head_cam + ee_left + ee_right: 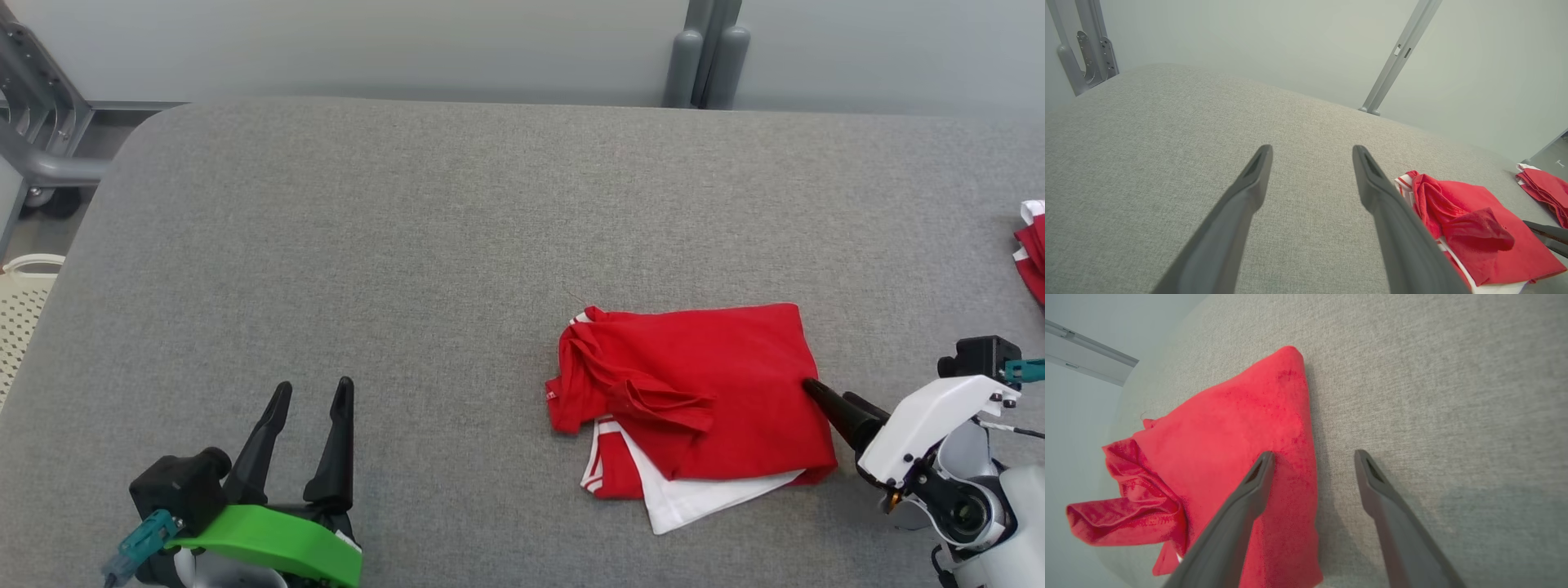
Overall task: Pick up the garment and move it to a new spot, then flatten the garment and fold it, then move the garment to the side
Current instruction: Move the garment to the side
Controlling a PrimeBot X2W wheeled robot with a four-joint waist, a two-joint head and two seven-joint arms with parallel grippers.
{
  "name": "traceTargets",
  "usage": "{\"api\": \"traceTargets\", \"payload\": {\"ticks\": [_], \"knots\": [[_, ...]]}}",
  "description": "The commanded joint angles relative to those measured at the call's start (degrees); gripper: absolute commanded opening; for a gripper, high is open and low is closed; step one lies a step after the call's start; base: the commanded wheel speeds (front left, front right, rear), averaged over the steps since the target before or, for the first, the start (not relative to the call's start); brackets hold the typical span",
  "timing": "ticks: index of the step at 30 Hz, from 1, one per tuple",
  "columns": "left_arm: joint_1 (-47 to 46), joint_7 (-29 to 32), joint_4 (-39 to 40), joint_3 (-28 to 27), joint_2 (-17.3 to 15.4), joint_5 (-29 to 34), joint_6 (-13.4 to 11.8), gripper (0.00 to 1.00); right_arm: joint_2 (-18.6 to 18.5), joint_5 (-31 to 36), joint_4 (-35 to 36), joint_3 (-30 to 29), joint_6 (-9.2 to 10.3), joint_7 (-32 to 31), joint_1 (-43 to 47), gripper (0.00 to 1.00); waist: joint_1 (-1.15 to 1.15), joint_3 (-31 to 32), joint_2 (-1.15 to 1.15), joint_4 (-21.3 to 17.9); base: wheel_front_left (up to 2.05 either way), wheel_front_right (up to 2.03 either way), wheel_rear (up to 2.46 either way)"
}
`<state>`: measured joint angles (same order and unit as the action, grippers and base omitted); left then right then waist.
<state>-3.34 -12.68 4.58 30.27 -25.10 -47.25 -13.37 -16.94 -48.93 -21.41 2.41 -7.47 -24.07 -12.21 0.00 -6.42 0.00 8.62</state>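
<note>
Now the right gripper [1314, 455], fingers apart astride the edge of the red shirt [718, 359], could pinch only the top layer and undo the fold

Right edge slices off the red-and-white folded cloth [1032, 249]; left edge takes most of the white perforated plastic basket [23, 310]. The red folded garment [702, 384] half-buries its white striped underlayer. On the right gripper [826, 390], one finger sits mostly behind the other.

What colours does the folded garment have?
The garment is red with white trim; the head view shows it best.
</note>
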Motion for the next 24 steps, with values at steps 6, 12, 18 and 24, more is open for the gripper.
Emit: {"api": "traceTargets", "payload": {"ticks": [6,12,18,24], "knots": [[-1.8,0.0,-0.7,0.5,0.5,0.5,0.6,1.0,0.5,-3.2,-2.5,-0.9,-0.03,-3.8,-3.1,1.0,0.0,-0.5,0.0,1.3,0.0,0.0,0.0],[-2.8,-0.3,-2.0,1.1,1.7,0.5,1.1,1.0,1.6,-2.7,-8.9,-1.2,-0.04,-4.9,-7.0,0.0,0.0,-0.4,0.0,3.2,0.0,0.0,0.0],[-2.1,-1.0,-2.9,0.8,2.6,0.2,1.3,1.0,0.3,-6.8,-0.9,3.9,-0.04,-7.5,-9.0,0.0,0.0,0.9,0.0,4.6,0.0,0.0,0.0],[-0.7,-1.5,-3.1,0.0,2.5,0.0,1.3,1.0,-4.2,-10.1,13.7,8.4,-0.04,-12.5,-7.9,0.0,0.0,1.8,0.0,4.2,0.0,0.0,0.0]]}}
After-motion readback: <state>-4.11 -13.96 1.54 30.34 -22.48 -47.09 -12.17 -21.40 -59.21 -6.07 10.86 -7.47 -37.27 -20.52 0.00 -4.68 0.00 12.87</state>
